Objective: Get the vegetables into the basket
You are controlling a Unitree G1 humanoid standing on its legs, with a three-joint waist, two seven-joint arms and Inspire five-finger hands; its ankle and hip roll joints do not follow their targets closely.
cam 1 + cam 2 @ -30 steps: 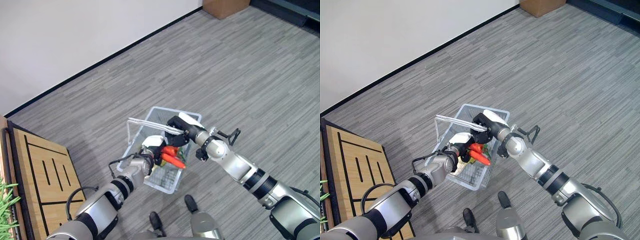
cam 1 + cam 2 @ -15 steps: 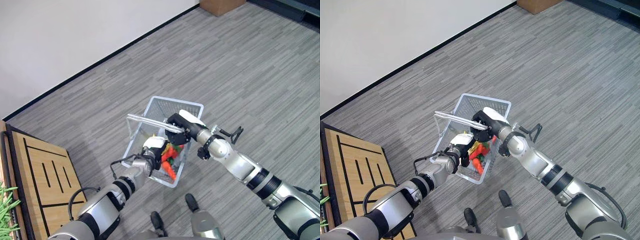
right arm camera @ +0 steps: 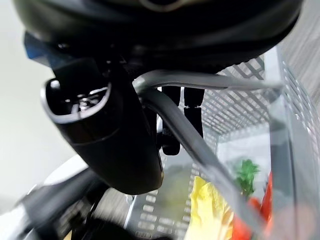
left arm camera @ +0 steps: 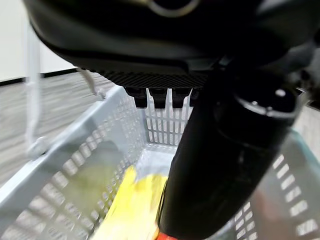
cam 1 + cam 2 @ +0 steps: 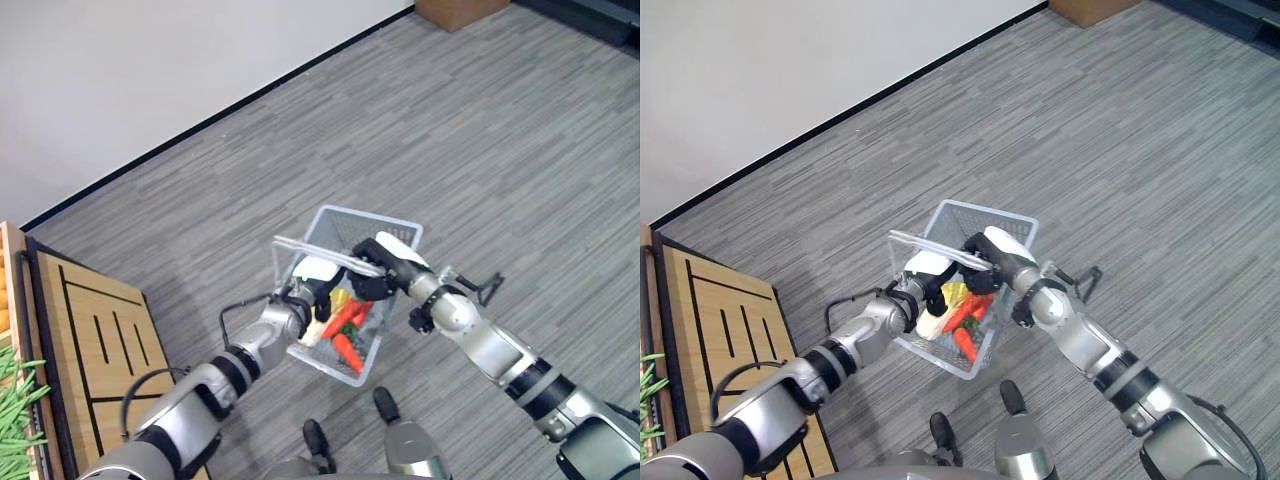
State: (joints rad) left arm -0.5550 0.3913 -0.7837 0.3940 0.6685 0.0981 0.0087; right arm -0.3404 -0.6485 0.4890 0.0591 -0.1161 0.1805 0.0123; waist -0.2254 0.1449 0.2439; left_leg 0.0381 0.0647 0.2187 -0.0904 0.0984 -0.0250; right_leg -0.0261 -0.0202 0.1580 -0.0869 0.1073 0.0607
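A light grey plastic basket (image 5: 372, 213) hangs above the floor. My right hand (image 5: 388, 262) is shut on its grey handle (image 5: 308, 247), and the bar (image 3: 200, 145) runs under the thumb. My left hand (image 5: 312, 288), with a white cover on its back, sits over the basket's near-left rim with its thumb (image 4: 220, 165) straight and nothing in its grasp. Inside the basket lie red-orange carrots (image 5: 347, 350), a yellow vegetable (image 4: 130, 210) and something green (image 3: 245, 172).
A wooden slatted stand (image 5: 90, 335) stands on the floor at the left, with green beans (image 5: 15, 440) beside it. A cardboard box (image 5: 462, 10) sits by the far wall. Grey plank floor lies open around the basket.
The carrots were at my left hand's fingers; now they lie in the basket, out of its grasp. The view has shifted a little. My right hand still holds the handle.
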